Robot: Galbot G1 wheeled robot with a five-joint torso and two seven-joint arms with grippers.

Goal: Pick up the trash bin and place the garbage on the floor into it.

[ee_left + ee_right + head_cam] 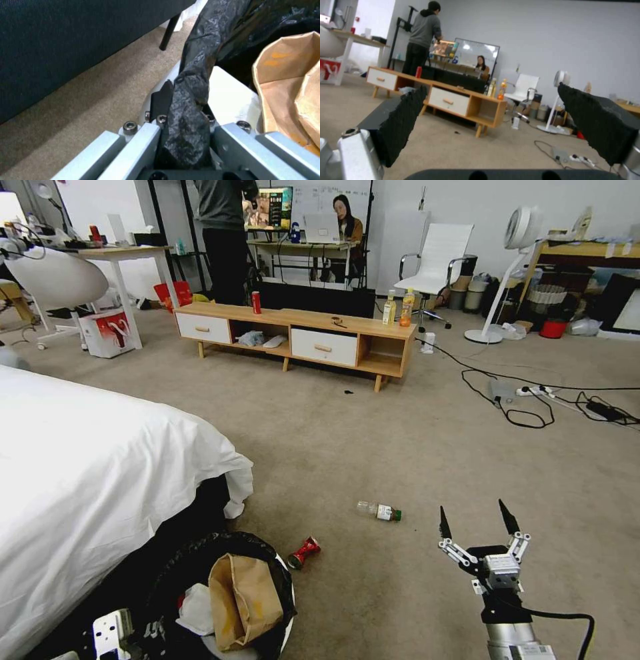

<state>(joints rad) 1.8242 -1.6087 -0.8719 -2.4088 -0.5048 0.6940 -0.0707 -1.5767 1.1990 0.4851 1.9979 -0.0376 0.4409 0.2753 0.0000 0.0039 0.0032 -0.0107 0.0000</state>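
The trash bin (200, 550), white with a black bag over its rim, is at the lower left beside the bed. My left gripper (130, 632) is shut on its bagged rim (186, 100). Inside lie a tan paper bag (243, 600) (286, 87) and white tissue (195, 610). On the carpet just right of the bin is a crushed red can (304, 552). Farther right lies a small clear green-capped bottle (379, 511). My right gripper (477, 523) (490, 88) hovers open and empty, right of the bottle.
A white-sheeted bed (80, 467) is on the left. A low wooden cabinet (293, 323) at the back carries an upright red can (256, 302) and two drink bottles (398, 308). Cables and a power strip (533, 393) run across the right floor.
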